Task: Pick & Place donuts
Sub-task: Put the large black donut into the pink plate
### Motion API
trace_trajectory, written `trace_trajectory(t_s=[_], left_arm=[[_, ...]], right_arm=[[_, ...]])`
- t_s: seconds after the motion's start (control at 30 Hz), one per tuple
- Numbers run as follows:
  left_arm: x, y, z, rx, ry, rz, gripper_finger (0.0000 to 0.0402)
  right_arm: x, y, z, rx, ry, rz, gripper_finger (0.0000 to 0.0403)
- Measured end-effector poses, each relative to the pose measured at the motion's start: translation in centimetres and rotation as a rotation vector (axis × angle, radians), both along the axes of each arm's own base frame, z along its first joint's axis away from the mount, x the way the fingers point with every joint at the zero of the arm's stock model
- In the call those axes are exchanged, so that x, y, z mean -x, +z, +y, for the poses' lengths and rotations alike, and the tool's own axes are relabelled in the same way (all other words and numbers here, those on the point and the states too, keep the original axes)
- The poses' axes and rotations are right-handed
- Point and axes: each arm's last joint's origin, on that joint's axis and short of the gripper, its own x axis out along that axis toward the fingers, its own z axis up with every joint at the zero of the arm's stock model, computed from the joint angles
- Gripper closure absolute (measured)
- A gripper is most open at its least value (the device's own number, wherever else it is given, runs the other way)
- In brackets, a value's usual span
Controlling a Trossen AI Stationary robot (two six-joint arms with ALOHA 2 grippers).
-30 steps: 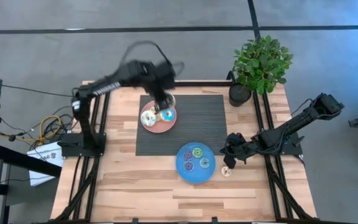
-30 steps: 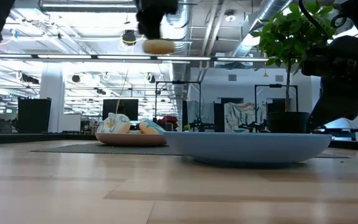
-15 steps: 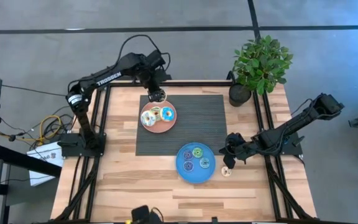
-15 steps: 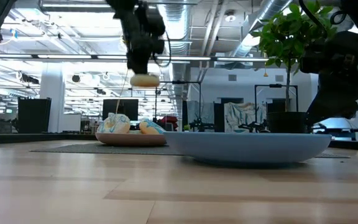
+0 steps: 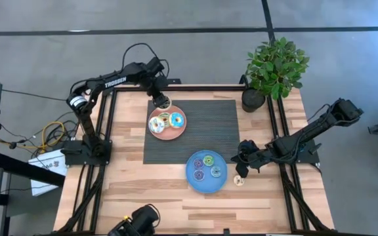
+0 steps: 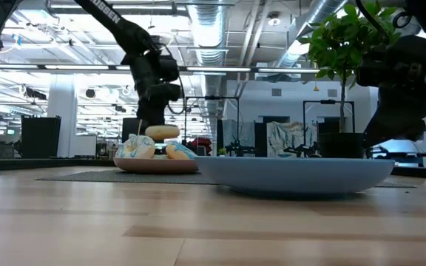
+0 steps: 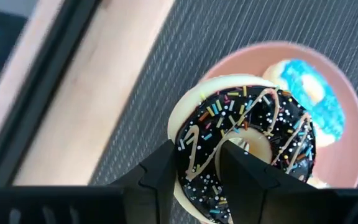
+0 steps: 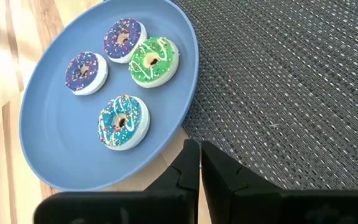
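Mat (image 5: 209, 134): centre of the table (image 5: 136, 196).
Left plate (image 5: 179, 131): on the mat.
Right plate (image 5: 190, 174): overlaps the mat's near edge.
Plant (image 5: 274, 65): far right corner.
Stray donut (image 5: 239, 180): on the table, right of the right plate.

1. Floor (image 5: 189, 52): grey, crossed by dark lines.
2. Table (image 5: 130, 190): light wood planks, dark woven mat (image 5: 209, 131) at centre.
3. Potted plant (image 5: 275, 65): green, at one corner.
4. Ceiling (image 6: 228, 29): exposed ducts, strip lights.
5. Monitors (image 6: 39, 137): dark, far back.
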Motion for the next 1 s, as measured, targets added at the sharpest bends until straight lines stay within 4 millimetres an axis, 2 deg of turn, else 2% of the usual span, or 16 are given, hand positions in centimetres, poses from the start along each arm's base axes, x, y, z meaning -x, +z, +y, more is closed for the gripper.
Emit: trace_trajectory(t_s=[0.23, 0.43, 0.57, 0.8, 1.0], left_arm=[[1.0, -2.0, -0.1, 0.037, 0.030, 0.031, 0.0294], [0.8, -3.7, -1.5, 0.119, -0.026, 0.025, 0.0294], [0.4, -3.8, -2.1, 0.141, -0.059, 0.010, 0.0294], [0.0, -3.9, -1.9, 0.044, -0.048, 0.047, 0.0294], [-0.3, -3.9, -2.4, 0.044, -0.071, 0.060, 0.0294]], right_arm=[[0.0, 0.0, 0.0, -0.001, -0.003, -0.002, 0.0396], [0.0, 0.0, 0.0, -0.002, -0.003, -0.004, 0.0396], [-0.1, 0.1, 0.0, -0.007, -0.003, -0.014, 0.0396], [-0.3, 0.3, 0.1, -0.021, -0.003, -0.044, 0.0396], [-0.3, 0.3, 0.1, -0.021, -0.003, -0.043, 0.0396]])
